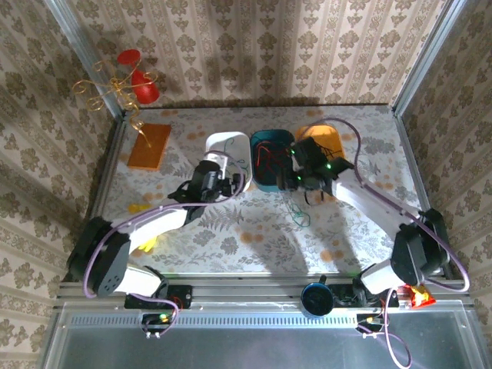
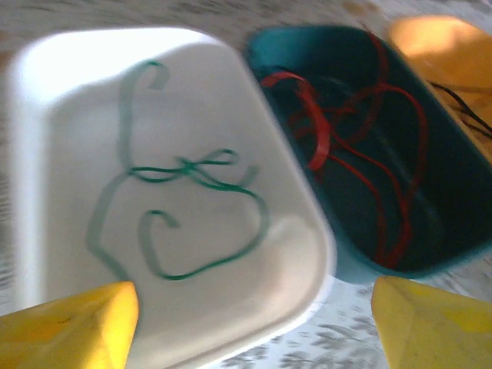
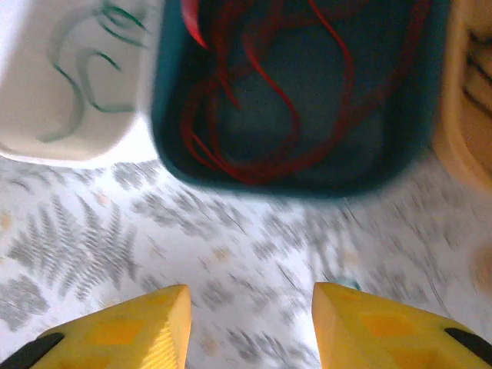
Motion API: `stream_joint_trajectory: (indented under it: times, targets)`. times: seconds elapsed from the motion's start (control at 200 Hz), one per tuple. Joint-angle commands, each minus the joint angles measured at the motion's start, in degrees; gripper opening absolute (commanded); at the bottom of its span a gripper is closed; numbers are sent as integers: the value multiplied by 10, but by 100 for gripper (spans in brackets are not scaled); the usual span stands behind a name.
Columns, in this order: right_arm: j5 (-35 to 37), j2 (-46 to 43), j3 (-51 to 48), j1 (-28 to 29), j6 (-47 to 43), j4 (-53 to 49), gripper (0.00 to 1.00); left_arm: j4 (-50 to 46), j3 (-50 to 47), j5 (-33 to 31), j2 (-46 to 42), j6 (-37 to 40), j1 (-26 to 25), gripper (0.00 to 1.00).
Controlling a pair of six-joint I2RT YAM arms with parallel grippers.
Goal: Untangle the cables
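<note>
The cables (image 2: 188, 167), thin flexible wires in red, green and black, lie mostly in three shallow plastic trays set side by side at the far middle of the table. The white rectangular tray (image 2: 46, 154) on the left holds one green cable (image 2: 257, 207), looped loosely and crossing itself several times near the middle. The teal rectangular tray (image 2: 461, 231) in the centre holds the red cables (image 2: 323, 142), a tangle of overlapping loops; I would guess two or three strands, but the blur makes counting unsure. The orange tray (image 2: 430, 46) on the right has a black cable (image 2: 461, 104) showing at its edge. From above, one more green strand (image 1: 298, 217) lies on the fern-patterned tabletop (image 3: 92, 231), just near of the teal tray.

The left gripper (image 2: 254, 330) hangs over the near ends of the white and teal trays, its two yellow fingers (image 2: 69, 330) spread wide with nothing between them. The right gripper (image 3: 250, 330) hovers above bare tabletop just near of the teal tray, jaws likewise parted and holding nothing.

At the far left corner a flat orange board (image 1: 148, 146) rests on the table, well apart from the trays.
</note>
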Motion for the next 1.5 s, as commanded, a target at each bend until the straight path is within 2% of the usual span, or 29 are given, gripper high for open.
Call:
stream_joint_trajectory:
  times: [0.0,0.27,0.52,0.77,0.96,1.285,1.495]
  targets:
    - [24,-47,-93,-20,61,-9,47,32,47,51,49,40,-40,81]
    - [26,-71,-210,-39,112,11,45,23,107,76,129,35,-75,80]
    - [20,-34,-206,-49,98,43,44,-7,127,67,154,51,-94,80]
    - [13,31,-195,-49,89,61,42,-19,135,65,159,51,-95,80]
    - [20,45,-195,-49,90,60,40,-20,134,65,159,50,-95,80]
    - [39,-64,-212,-49,75,91,40,-21,135,56,163,45,-94,80]
    - [3,-83,-231,-48,55,112,40,-22,136,49,163,44,-93,80]
